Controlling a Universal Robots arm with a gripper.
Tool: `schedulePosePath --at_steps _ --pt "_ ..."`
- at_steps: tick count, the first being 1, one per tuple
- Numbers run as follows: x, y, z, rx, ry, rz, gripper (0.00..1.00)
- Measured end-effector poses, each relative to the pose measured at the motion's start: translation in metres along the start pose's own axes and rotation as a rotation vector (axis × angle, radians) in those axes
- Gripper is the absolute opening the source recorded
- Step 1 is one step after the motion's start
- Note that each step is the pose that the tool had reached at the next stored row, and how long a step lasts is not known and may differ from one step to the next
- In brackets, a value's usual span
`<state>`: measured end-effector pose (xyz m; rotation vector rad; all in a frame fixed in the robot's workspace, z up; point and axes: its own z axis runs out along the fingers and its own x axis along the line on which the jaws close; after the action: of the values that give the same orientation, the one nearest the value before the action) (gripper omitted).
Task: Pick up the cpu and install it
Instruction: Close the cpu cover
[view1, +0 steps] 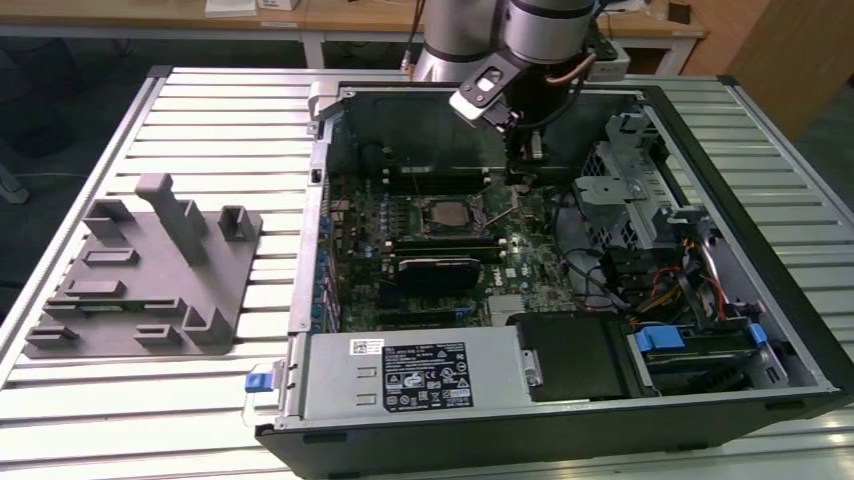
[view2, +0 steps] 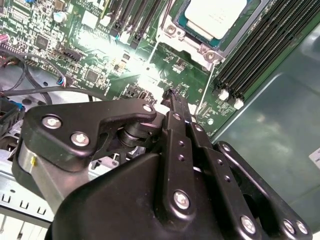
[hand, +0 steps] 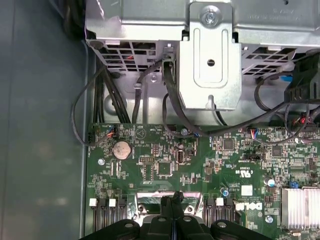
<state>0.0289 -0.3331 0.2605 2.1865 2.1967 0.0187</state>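
Observation:
The cpu, a silver square chip with a pale rim, lies flat in the socket frame on the green motherboard. In the exterior view the cpu sits mid-board inside the open computer case. My gripper hangs just above the board, beside the socket toward the exterior view's right and a little further back. Its black fingers are pressed together with nothing between them. The first wrist view shows the gripper shut over the board's edge of the socket area.
Memory slots flank the socket. A metal drive cage with black cables stands beside the board. The power supply fills the left of the case front. A grey moulded tray with upright posts rests on the slatted table at the exterior view's left.

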Motion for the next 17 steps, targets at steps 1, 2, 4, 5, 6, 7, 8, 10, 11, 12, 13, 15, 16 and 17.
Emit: schedulePosePath --at_steps 1,2,4,5,6,7,8,10,11,12,13,15,16,17 --pt "0.0 0.0009 0.0001 0.0 0.0001 0.0 0.11" --pt "0.0 0.0018 0.0001 0.0 0.0001 0.0 0.11" --pt "0.0 0.0038 0.0002 0.0 0.0 0.0 0.11" --pt "0.0 0.0048 0.0002 0.0 0.0001 0.0 0.11" --pt "0.0 0.0061 0.0003 0.0 0.0001 0.0 0.11" --pt "0.0 0.0076 0.0004 -0.0001 0.0001 0.0 0.11" --pt "0.0 0.0091 0.0005 0.0 0.0001 0.0 0.11" --pt "0.0 0.0126 0.0008 0.0 0.0001 0.0 0.11" --pt "0.0001 0.0144 0.001 0.0 0.0002 0.0 0.11" --pt "0.0001 0.0208 0.0017 0.0003 0.0 0.0 0.11" --pt "0.0001 0.0221 0.0022 0.0005 0.0 0.0 0.11" --pt "0.0001 0.0237 0.0044 0.0009 0.0 0.0 0.11" --pt "0.0002 0.0242 0.0061 0.0011 0.0001 0.0 0.11" --pt "0.0002 0.0247 0.0078 0.0014 0.0002 0.0 0.11"
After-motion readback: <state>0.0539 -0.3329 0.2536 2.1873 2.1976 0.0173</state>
